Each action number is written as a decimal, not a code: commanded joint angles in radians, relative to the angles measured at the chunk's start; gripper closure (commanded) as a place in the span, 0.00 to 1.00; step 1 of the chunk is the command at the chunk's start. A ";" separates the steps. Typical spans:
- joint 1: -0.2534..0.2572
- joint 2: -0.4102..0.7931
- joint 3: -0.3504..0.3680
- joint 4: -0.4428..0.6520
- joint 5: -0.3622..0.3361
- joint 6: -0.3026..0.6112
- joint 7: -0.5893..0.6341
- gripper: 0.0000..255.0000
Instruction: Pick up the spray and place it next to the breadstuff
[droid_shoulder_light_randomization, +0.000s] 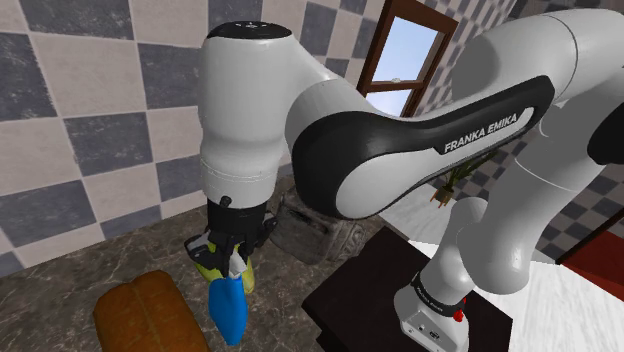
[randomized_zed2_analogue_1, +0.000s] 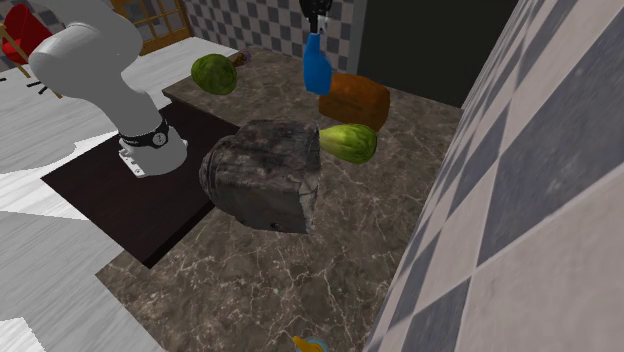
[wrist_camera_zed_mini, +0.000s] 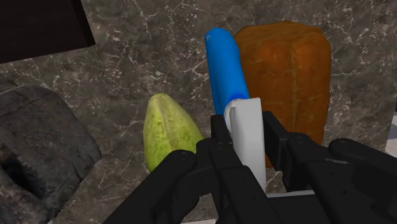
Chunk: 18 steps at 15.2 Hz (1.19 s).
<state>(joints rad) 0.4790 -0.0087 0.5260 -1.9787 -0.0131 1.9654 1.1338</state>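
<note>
Your pincer (wrist_camera_zed_mini: 247, 139) was clamped on just the white head of the spray (wrist_camera_zed_mini: 226, 70), hanging over the worktop (wrist_camera_zed_mini: 146, 51) between the bread (wrist_camera_zed_mini: 286, 70) and a green fruit (wrist_camera_zed_mini: 167, 130). My guess: it could've slipped, or tipped against the bread on release.

A dark marbled surface (randomized_zed2_analogue_1: 300, 270) carries a grey, rock-textured block (randomized_zed2_analogue_1: 262, 175), possibly a toaster. Just beside its far corner lies a pale green oblong fruit (randomized_zed2_analogue_1: 348, 142). A 2nd, darker green one (randomized_zed2_analogue_1: 214, 74) sits well apart, near the surface's edge. Grey-and-cream checkered walls (randomized_zed2_analogue_1: 520, 180) rise behind, with a wood-framed window (droid_shoulder_light_randomization: 405, 60).
</note>
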 joint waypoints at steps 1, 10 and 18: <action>0.000 0.005 0.001 -0.021 -0.003 0.026 0.003 1.00; 0.004 0.051 0.003 -0.098 -0.031 0.142 0.024 1.00; 0.009 0.107 0.001 -0.152 -0.068 0.243 0.052 1.00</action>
<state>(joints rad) 0.4887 0.0948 0.5278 -2.1216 -0.0789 2.1961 1.1851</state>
